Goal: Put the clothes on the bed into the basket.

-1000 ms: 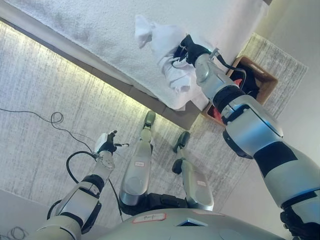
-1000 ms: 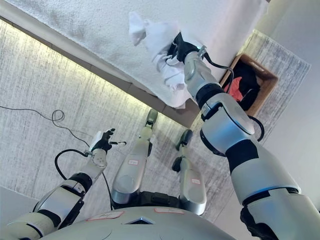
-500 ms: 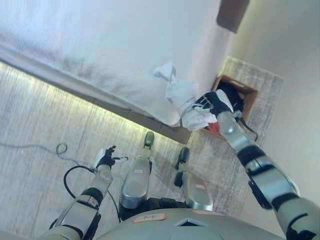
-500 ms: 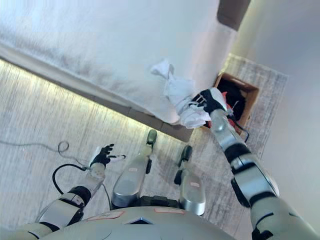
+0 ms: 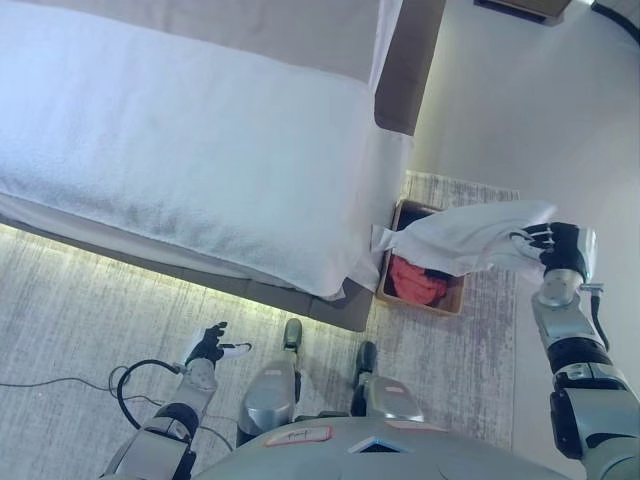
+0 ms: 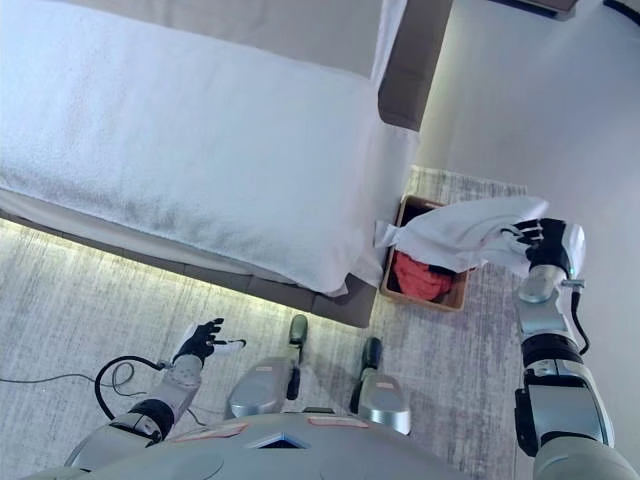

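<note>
In the left eye view, the right hand (image 5: 560,246) clenches a white garment (image 5: 465,238) whose length trails leftward over the basket (image 5: 421,287), so the drop lies left of the fingers; the left hand (image 5: 208,346) hangs relaxed, far off. The right eye view adds nothing new, showing the bed (image 6: 180,150) bare.

Right robot hand (image 5: 560,246) clenched, left robot hand (image 5: 208,345) slack

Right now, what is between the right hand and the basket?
Only the white garment, which the right hand grips; it stretches out over the basket and its red clothes. Both views show this.
</note>
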You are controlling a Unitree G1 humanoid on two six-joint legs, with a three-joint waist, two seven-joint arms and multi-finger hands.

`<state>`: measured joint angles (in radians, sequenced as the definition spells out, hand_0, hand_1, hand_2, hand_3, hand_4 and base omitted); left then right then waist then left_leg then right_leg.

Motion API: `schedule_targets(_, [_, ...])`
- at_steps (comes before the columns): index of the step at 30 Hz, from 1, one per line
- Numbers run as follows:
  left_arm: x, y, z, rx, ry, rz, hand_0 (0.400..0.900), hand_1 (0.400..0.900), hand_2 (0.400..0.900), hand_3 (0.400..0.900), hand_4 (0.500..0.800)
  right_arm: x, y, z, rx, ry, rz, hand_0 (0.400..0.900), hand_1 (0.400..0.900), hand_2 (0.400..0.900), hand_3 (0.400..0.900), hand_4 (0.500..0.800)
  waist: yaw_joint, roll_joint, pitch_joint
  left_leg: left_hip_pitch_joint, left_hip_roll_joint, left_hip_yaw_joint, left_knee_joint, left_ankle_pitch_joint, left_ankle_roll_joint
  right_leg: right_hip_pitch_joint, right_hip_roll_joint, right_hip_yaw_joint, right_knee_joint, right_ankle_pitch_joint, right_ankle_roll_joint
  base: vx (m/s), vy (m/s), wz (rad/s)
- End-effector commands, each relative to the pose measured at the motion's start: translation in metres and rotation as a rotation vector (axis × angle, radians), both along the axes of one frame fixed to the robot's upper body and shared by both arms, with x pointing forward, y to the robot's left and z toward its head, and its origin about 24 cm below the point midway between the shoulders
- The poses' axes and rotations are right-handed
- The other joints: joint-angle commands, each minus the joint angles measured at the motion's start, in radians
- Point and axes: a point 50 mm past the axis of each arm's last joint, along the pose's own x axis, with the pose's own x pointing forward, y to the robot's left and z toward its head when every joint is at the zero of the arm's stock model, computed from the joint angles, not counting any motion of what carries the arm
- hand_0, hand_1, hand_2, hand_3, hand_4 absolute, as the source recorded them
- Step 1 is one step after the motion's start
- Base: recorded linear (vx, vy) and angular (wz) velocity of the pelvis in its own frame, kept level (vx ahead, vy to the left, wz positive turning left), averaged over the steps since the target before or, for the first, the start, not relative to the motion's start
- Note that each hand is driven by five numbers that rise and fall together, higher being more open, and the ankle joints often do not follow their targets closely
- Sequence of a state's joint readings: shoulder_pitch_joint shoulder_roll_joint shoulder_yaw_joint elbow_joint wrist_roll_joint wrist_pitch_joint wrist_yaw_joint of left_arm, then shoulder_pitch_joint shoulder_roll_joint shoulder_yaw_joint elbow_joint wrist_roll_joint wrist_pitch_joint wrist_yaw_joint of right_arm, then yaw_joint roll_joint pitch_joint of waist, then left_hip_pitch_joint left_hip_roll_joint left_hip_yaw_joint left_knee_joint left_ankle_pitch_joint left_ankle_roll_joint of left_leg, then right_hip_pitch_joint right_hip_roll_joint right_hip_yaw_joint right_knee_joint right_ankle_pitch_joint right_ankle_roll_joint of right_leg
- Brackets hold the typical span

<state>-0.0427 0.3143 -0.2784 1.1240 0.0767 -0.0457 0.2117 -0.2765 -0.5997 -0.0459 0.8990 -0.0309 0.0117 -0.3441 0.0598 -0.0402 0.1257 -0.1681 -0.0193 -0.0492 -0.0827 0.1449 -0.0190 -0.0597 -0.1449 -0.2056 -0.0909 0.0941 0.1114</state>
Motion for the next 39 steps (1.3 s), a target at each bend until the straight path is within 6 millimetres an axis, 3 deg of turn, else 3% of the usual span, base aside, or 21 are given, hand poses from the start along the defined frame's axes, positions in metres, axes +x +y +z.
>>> schedule_targets(1, [-0.010,0.011,-0.002,0.054,0.053,-0.026,0.900,0.900,0.900,0.900,0.800,0.009,-0.040,0.060,-0.159,-0.175,-0.089,0.400,0.400,0.400,0.400,0.500,0.014,-0.011,-0.081,0.028,0.017,-0.039,-0.004,-0.097,0.000,0.014,-0.020,0.024,0.041,-0.061,0.032,0.04,-0.029,-0.06])
schedule_targets(7, [-0.014,0.006,-0.006,0.039,0.076,-0.018,0.900,0.900,0.900,0.900,0.800,0.018,-0.037,0.063,-0.152,-0.158,-0.083,0.400,0.400,0.400,0.400,0.500,0.010,-0.005,-0.087,0.032,0.023,-0.035,-0.005,-0.097,-0.004,0.019,-0.011,0.029,0.032,-0.061,0.026,0.02,-0.025,-0.04])
schedule_targets(15, [-0.024,0.003,-0.010,0.037,0.116,-0.003,0.900,0.900,0.900,0.900,0.800,0.020,-0.029,0.051,-0.122,-0.117,-0.077,0.400,0.400,0.400,0.400,0.500,0.005,0.003,-0.093,0.041,0.026,-0.040,-0.005,-0.102,-0.005,0.033,-0.006,0.032,0.031,-0.068,0.021,0.01,-0.007,0.00])
schedule_targets(16, [-0.025,0.004,-0.010,0.037,0.117,0.002,0.900,0.900,0.900,0.900,0.800,0.020,-0.028,0.050,-0.110,-0.118,-0.077,0.429,0.429,0.429,0.429,0.518,0.005,0.004,-0.095,0.042,0.025,-0.040,-0.005,-0.103,-0.005,0.035,-0.005,0.031,0.030,-0.068,0.021,0.03,-0.014,0.01])
schedule_targets(17, [-0.026,0.004,-0.010,0.041,0.121,0.004,0.900,0.900,0.900,0.900,0.800,0.018,-0.029,0.046,-0.099,-0.106,-0.089,0.900,0.900,0.900,0.900,0.800,0.007,0.004,-0.097,0.043,0.025,-0.040,-0.005,-0.104,-0.005,0.037,-0.005,0.030,0.029,-0.068,0.021,0.00,0.000,0.00])
schedule_targets(39, [-0.036,0.003,-0.014,-0.013,0.147,0.045,0.900,0.900,0.900,0.900,0.800,0.017,-0.016,0.031,-0.067,-0.044,-0.008,0.900,0.900,0.900,0.900,0.800,-0.003,-0.002,-0.115,0.059,0.024,-0.036,-0.005,-0.115,-0.002,0.054,-0.006,0.033,0.023,-0.069,0.021,0.00,0.001,-0.01])
